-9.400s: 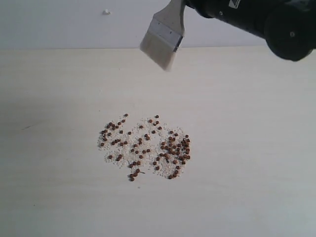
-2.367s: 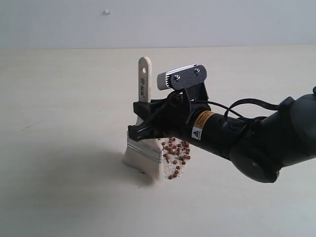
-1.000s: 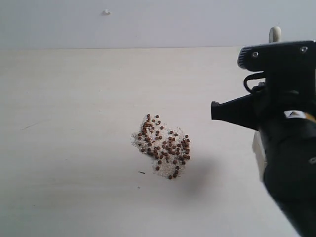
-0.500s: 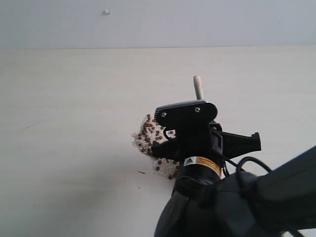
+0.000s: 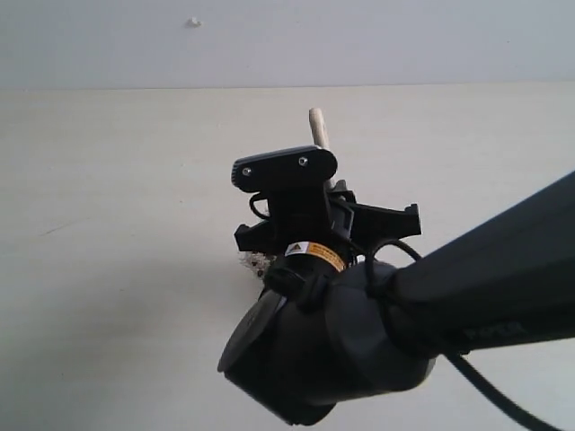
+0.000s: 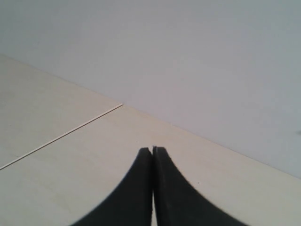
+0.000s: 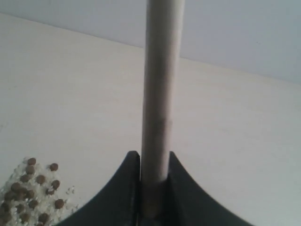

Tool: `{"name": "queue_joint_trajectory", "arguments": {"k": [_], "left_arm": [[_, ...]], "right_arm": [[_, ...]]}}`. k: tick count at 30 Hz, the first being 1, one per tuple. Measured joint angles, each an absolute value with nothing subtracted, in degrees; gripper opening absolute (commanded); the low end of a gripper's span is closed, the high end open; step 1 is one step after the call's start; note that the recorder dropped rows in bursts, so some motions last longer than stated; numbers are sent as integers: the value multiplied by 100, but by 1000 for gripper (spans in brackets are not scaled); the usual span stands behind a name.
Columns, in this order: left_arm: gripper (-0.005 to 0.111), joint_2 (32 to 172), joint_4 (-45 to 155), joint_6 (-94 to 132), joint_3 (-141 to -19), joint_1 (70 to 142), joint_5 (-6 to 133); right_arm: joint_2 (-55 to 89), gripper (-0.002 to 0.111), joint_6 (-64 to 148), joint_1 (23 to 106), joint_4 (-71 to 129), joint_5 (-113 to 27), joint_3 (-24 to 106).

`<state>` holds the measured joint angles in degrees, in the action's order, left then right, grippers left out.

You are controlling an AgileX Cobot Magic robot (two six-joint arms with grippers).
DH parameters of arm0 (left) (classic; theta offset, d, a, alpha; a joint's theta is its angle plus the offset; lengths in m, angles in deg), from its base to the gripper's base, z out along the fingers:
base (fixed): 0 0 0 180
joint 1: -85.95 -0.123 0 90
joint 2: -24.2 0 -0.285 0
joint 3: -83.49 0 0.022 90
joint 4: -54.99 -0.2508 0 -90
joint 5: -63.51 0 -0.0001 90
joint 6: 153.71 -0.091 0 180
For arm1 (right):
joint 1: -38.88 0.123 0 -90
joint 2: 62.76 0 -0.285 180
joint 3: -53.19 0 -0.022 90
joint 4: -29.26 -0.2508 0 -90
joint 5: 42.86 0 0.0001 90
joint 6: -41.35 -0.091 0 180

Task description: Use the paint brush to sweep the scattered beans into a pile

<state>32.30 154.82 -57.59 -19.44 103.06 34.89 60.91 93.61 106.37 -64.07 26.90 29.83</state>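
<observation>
My right gripper point(image 7: 154, 155) is shut on the paint brush point(image 7: 160, 89), whose pale wooden handle runs between its black fingers; the band and bristles are hidden. In the exterior view the handle's tip point(image 5: 316, 121) pokes up above the right arm's wrist, which covers most of the beans. A few reddish-brown beans point(image 5: 254, 261) with whitish crumbs show at the arm's left edge. The right wrist view shows more beans point(image 7: 29, 190) on the table beside the gripper. My left gripper point(image 6: 152, 149) is shut with nothing in it, over bare tabletop.
The pale wooden table point(image 5: 117, 197) runs back to a grey wall. The big black right arm point(image 5: 404, 332) fills the lower right of the exterior view. A small white speck point(image 5: 192, 21) sits on the wall. A thin seam point(image 6: 66, 135) crosses the tabletop.
The right arm with the brush has swung left from the right side and now stands over the beans, hiding most of the pile. Since 9.4 s ago the beans have been gathered closer together.
</observation>
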Motion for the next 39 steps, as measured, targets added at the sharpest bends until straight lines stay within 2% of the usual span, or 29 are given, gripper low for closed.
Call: {"name": "queue_joint_trajectory", "arguments": {"k": [10, 23, 39], "left_arm": [[0, 3230, 15482, -5759, -1944, 10306, 3489], [0, 3230, 15482, -5759, -1944, 10306, 3489], [0, 3230, 15482, -5759, -1944, 10306, 3489]], "right_arm": [[6094, 0, 9467, 10064, -6274, 2446, 3114], [6094, 0, 9519, 10044, -5923, 1967, 3203], [6094, 0, 9275, 9883, -5658, 2280, 3467]]}}
